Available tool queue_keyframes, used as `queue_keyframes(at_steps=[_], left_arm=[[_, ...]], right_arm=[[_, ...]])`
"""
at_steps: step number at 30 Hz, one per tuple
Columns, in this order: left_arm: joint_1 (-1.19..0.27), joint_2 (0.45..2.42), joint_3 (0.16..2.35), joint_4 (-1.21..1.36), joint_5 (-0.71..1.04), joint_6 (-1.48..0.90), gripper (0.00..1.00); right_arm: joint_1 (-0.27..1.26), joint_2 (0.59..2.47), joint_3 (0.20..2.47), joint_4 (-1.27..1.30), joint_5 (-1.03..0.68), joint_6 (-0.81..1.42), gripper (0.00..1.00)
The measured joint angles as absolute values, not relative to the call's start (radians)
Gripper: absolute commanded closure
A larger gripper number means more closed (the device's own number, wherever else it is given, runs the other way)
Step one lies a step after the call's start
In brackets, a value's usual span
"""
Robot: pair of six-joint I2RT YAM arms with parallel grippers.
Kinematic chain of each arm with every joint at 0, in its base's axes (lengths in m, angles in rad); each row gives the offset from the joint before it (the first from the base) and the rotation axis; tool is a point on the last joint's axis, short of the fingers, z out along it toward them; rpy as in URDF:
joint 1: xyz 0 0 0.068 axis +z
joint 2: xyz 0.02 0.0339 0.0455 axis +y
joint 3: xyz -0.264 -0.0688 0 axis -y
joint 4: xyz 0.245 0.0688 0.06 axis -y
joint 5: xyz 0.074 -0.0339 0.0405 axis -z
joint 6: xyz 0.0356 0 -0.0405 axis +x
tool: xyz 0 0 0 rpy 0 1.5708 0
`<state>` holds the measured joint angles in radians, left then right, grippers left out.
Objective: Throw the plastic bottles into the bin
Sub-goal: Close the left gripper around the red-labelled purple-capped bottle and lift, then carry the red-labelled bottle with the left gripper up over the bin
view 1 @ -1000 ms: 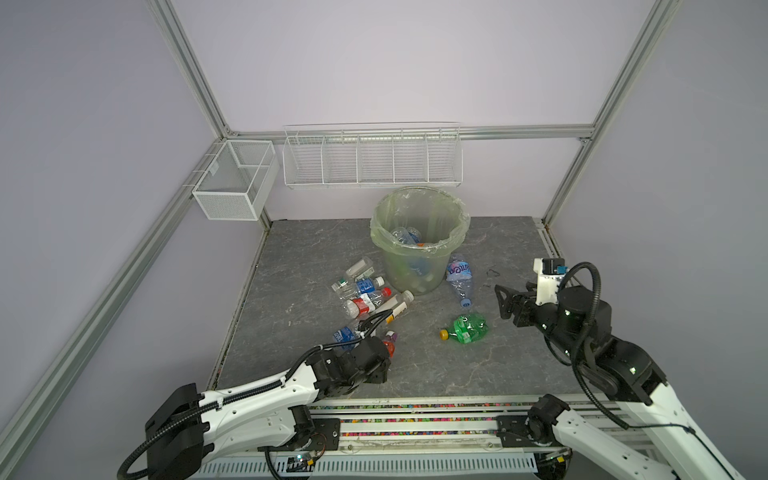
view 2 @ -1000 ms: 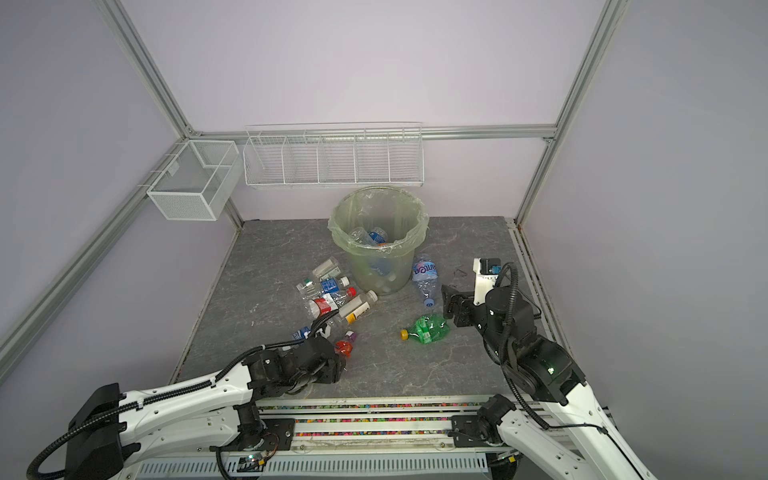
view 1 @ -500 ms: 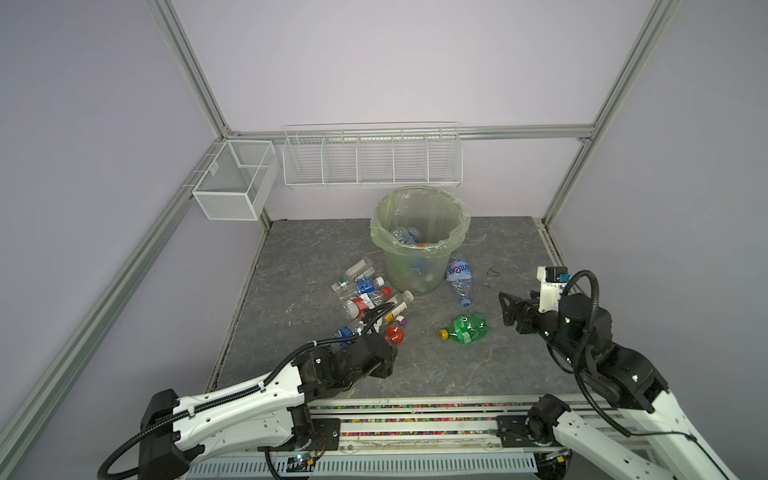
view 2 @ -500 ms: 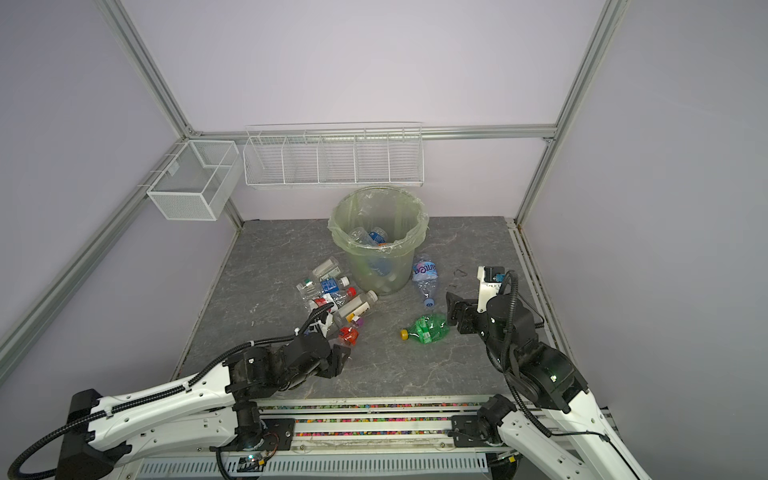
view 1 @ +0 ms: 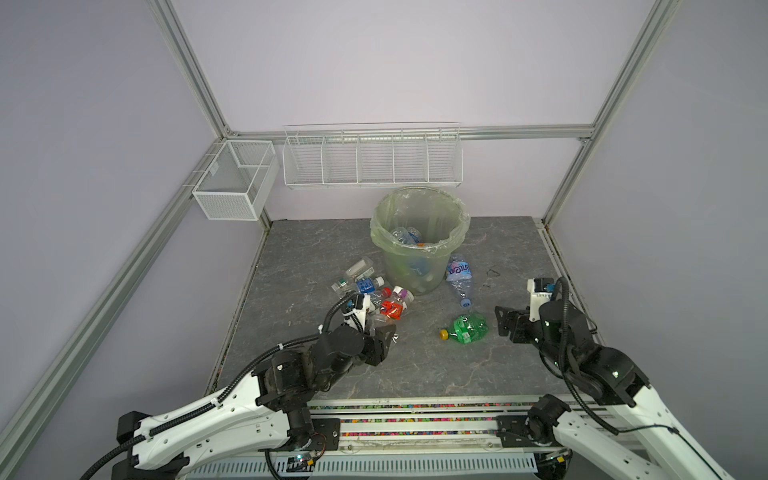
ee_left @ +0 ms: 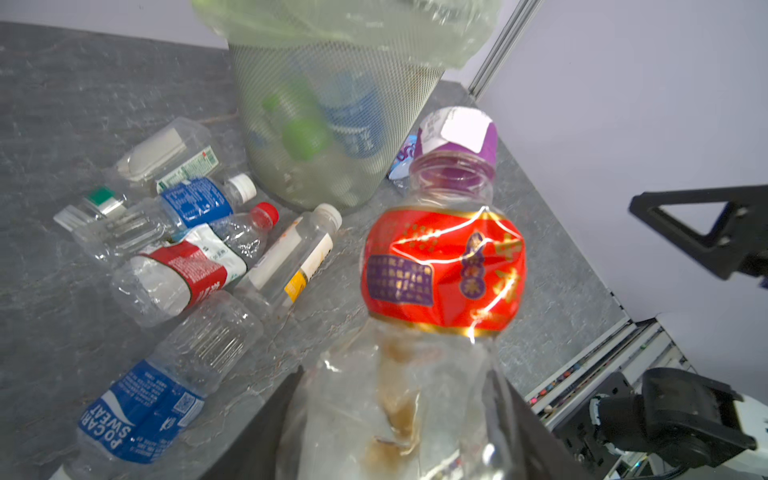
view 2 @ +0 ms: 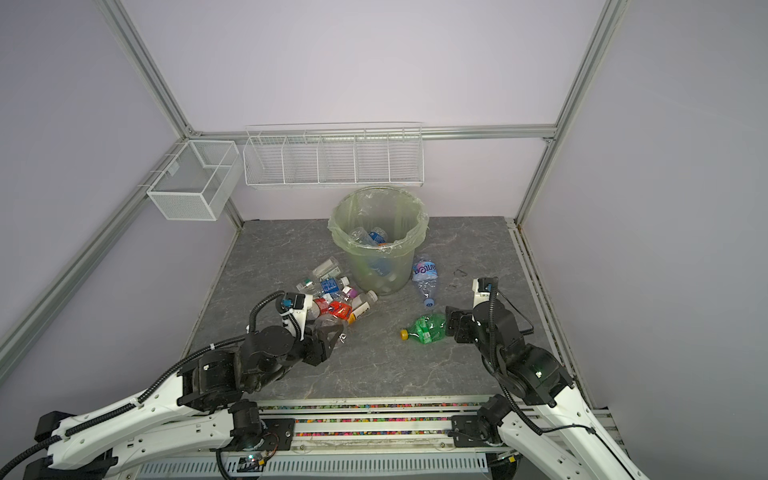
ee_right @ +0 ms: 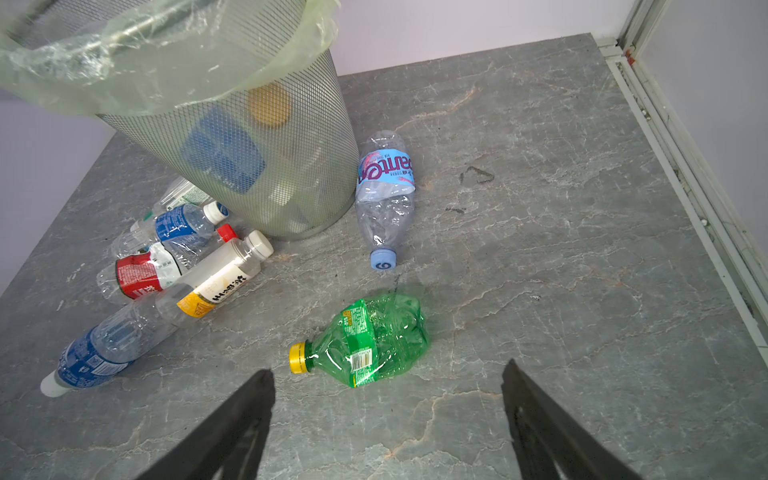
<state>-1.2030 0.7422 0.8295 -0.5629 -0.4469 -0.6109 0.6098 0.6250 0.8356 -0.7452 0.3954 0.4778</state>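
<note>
At the front left of the table (view 1: 415,374), the left gripper (view 1: 381,332) clamps the base of a red-labelled bottle (ee_left: 442,270), its cap pointing towards the bin (view 1: 376,224). Loose bottles (ee_left: 187,266) lie beside the bin. The right gripper (view 1: 501,322) stands wide open, holding nothing, just beside the crushed green bottle (view 1: 467,328).

Two matching arms on show: the left arm (view 1: 208,415) and right arm (view 1: 660,411) wear white shells over chunky black joints. Ribbed black cables (view 1: 340,309) loop past white wrist camera blocks (view 1: 540,293). The left gripper (view 1: 379,328) and right gripper (view 1: 500,322) are matte black with triangular cut-outs.
</note>
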Motion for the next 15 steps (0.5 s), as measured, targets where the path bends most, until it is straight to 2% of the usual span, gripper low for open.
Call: queue_keyframes(at_steps=[15], left_arm=[[-1.203, 0.746, 0.973, -0.417, -0.532, -0.35, 0.66]], right_arm=[[0.61, 0.567, 0.76, -0.767, 0.366, 0.524, 0.11]])
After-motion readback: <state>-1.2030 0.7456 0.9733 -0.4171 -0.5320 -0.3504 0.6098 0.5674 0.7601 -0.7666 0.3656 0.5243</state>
